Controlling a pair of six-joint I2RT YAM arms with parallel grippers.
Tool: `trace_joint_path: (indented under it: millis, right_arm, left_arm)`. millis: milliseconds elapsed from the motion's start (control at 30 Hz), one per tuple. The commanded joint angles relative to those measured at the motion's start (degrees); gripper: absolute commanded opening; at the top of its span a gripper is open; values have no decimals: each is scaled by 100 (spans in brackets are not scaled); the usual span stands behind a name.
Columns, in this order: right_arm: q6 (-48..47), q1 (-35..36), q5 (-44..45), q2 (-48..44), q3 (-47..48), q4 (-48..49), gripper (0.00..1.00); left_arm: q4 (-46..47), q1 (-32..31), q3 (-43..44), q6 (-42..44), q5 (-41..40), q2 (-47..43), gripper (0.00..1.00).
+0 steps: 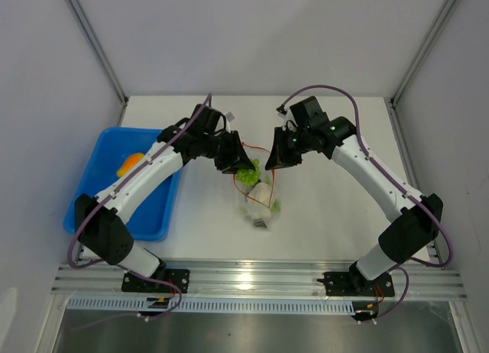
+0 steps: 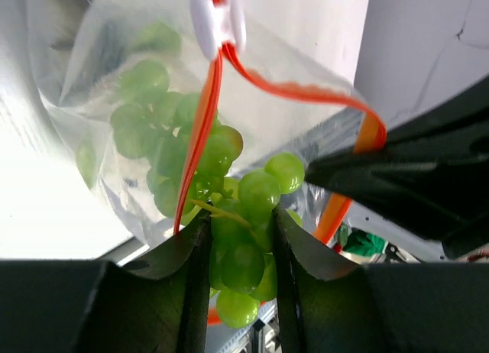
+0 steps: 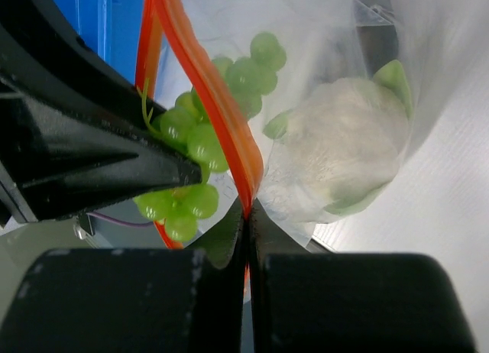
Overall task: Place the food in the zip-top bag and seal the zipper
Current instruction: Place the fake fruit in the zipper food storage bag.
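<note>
My left gripper (image 1: 234,163) (image 2: 239,225) is shut on a bunch of green toy grapes (image 2: 244,250) (image 1: 247,174) and holds it at the mouth of the clear zip-top bag (image 1: 261,209) (image 2: 92,85). My right gripper (image 1: 276,161) (image 3: 249,209) is shut on the bag's orange-red zipper strip (image 3: 221,116) (image 2: 205,124) and holds the mouth up. A white slider (image 2: 218,17) sits on the strip. A white-and-green cauliflower piece (image 3: 336,150) (image 1: 262,194) lies inside the bag. The grapes (image 3: 191,139) hang just beside the strip.
A blue tray (image 1: 99,208) stands at the left of the table with a yellow-orange fruit (image 1: 131,164) in it. Its blue wall (image 3: 99,24) shows behind the left fingers (image 3: 92,170). The right gripper's finger (image 2: 397,177) sits close to the grapes.
</note>
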Motion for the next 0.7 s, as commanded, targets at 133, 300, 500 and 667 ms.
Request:
trace_joint_path:
  millis: [133,300,500,667]
  right_arm:
    - [57,49,-126,-147,207,130,0]
    - [57,93,-126,-94,216,112,0]
    - [40,102,-82,-103,173,95,0]
    - [5,93,-47,-103,120,77,0]
  left_arm:
    - [-610,-90,772,80,-540,473,0]
    - [-699,-213,878,124,-627,526,27]
    - [-743,-222,852,431,-917,271,89]
    - [-821,-213,860,765,-1514,-37,100]
